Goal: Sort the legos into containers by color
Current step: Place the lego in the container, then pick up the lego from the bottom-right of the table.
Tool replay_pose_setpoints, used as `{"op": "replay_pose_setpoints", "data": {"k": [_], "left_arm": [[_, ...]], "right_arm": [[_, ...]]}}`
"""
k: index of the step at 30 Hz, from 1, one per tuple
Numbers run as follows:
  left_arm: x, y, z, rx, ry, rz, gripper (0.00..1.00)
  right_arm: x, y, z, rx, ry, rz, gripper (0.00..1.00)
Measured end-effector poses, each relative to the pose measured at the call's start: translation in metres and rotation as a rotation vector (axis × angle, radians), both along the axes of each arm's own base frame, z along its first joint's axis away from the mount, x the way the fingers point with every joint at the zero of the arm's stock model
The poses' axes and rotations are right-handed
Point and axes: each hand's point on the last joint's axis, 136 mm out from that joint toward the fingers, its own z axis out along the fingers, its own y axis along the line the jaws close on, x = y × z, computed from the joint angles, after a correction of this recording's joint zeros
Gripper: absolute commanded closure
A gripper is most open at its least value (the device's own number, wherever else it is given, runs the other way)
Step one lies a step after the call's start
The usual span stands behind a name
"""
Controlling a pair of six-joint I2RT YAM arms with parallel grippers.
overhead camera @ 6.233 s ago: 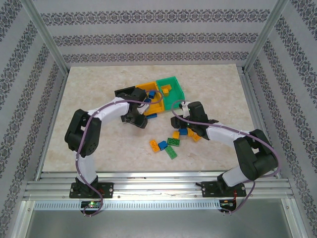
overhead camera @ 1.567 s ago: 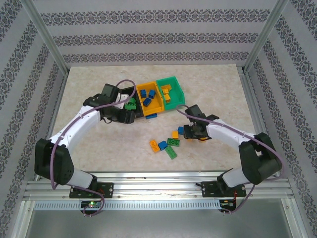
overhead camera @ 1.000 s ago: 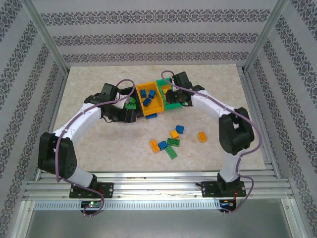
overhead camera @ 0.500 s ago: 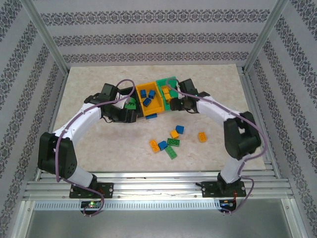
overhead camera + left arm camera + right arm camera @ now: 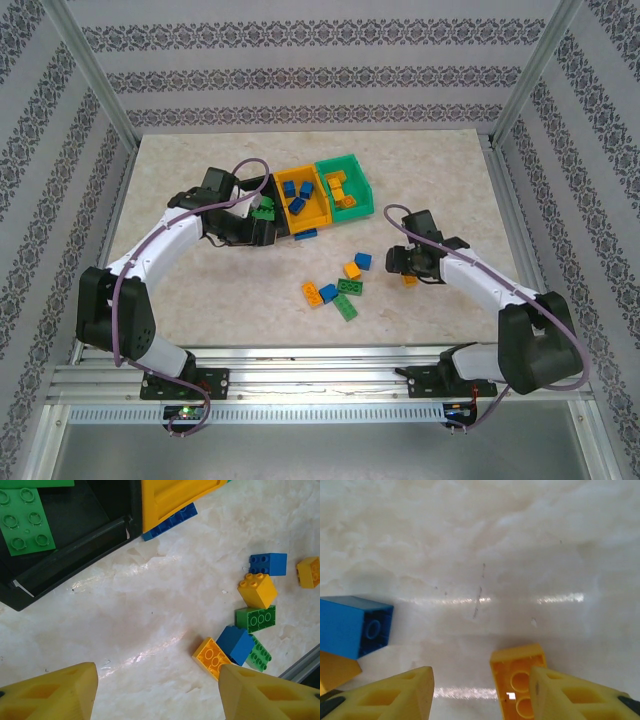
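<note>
Left pincer point(image 5: 157, 680) is apart above bare tabletop point(image 5: 125, 620), black bin point(image 5: 70, 550) at eleven o'clock. Right pincer point(image 5: 480, 677) is apart, with a yellow brick point(image 5: 520, 680) between its fingers.

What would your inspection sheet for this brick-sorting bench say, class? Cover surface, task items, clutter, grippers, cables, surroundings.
Surface: pale marbled tabletop, faint scuffs.
Job's things: black bin holds green bricks; orange-yellow bin holds blue bricks; green bin holds yellow bricks; loose bricks lie nearby.
Clutter: nothing seen.
Grippers: left gripper open, empty, near the black bin; right gripper open over an orange brick.
Cables: purple cables run along both arms.
Surroundings: patterned walls, metal frame posts.
</note>
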Motion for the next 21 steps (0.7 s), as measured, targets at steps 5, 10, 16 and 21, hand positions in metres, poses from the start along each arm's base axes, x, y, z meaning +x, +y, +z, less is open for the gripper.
{"op": "replay_pose_setpoints", "data": {"k": [5,10,16,21], "left_arm": [[0.0,-0.002,0.001,-0.015,0.003,-0.001,0.35],[-0.001,-0.003,0.002,-0.025,0.006,-0.001,0.35],[0.0,-0.005,0.003,-0.034,0.005,-0.004,0.35],[0.0,-0.004,0.003,-0.032,0.004,-0.004,0.35]], "right_arm": [[-0.012,-0.011,-0.004,-0.023,0.011,-0.062,0.45],[-0.024,-0.023,-0.014,-0.062,0.039,-0.107,0.45],[-0.029,-0.016,-0.04,-0.106,0.143,-0.075,0.58],[-0.02,0.005,-0.041,-0.107,0.153,-0.012,0.78]]}}
